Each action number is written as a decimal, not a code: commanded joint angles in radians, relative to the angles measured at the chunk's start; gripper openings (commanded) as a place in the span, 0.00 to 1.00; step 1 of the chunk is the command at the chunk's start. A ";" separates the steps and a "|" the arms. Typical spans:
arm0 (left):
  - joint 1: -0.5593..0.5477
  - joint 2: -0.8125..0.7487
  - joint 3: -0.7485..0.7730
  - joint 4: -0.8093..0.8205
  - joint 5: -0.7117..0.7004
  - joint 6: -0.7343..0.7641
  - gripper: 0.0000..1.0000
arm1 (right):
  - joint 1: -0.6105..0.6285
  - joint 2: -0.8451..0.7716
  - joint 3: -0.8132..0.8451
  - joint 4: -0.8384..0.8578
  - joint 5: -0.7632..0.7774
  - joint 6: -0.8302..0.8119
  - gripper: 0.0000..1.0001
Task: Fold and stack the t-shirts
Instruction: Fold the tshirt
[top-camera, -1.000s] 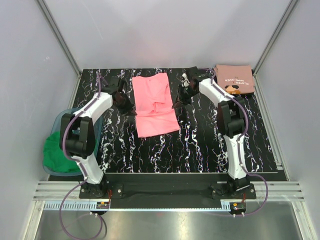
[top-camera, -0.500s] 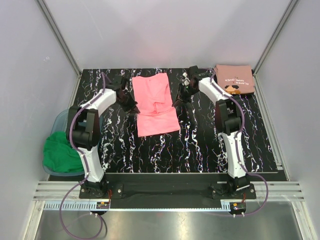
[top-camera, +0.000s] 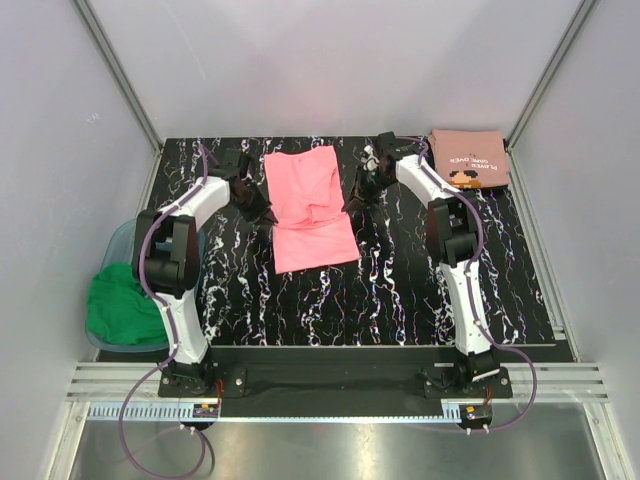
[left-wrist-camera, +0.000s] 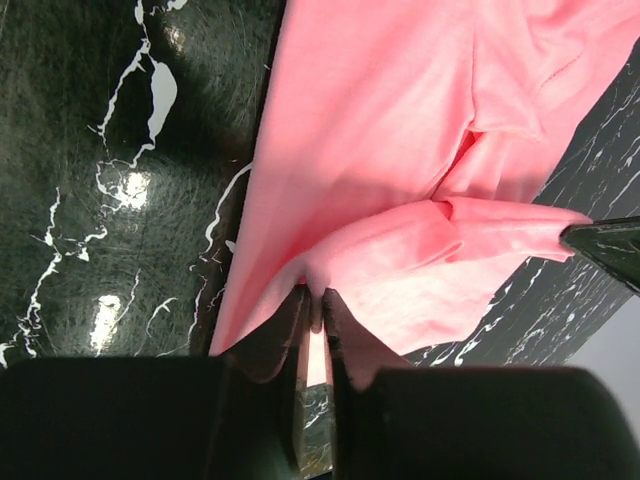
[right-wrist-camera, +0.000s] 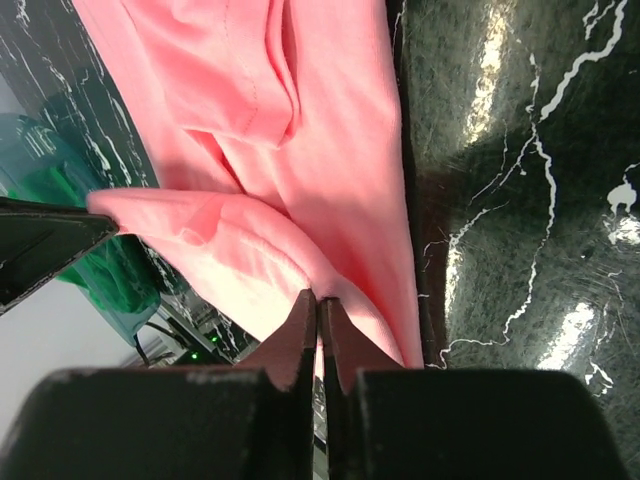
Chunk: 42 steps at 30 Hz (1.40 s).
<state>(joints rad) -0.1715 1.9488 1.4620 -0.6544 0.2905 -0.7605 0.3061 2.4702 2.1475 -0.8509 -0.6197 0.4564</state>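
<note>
Pink tee (top-camera: 310, 205) lies flat on the black marbled table (top-camera: 400, 290) as a long strip running front to back, with a bunched fold across its middle. Left gripper (left-wrist-camera: 315, 300) sits at the tee's left edge, jaws narrow, tips pinching the bunched cloth. Right gripper (right-wrist-camera: 318, 300) sits at the tee's right edge, jaws almost together, clamped on the same fold from the other side. Each wrist view shows a dark part of the other gripper at the tee's far edge. Salmon tee (top-camera: 468, 158) is folded flat with its lettering up, well right of the pink tee and slightly further back, clear of both grippers. Bin (top-camera: 118, 236) with green cloth (top-camera: 120, 305) in it sits well left of the pink tee, nearer the arm bases.
</note>
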 joint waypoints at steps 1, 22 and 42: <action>0.009 0.022 0.041 0.033 0.021 -0.005 0.18 | -0.010 0.004 0.052 0.015 -0.034 0.013 0.06; 0.024 -0.186 0.056 0.011 0.024 0.210 0.49 | -0.045 0.038 0.312 -0.126 0.023 -0.007 0.64; -0.114 -0.393 -0.479 0.332 0.211 0.121 0.31 | 0.080 -0.427 -0.644 0.263 -0.126 -0.001 0.08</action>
<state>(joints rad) -0.2932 1.5341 0.9722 -0.4175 0.4664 -0.6037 0.3233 2.0304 1.5013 -0.6899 -0.6811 0.4244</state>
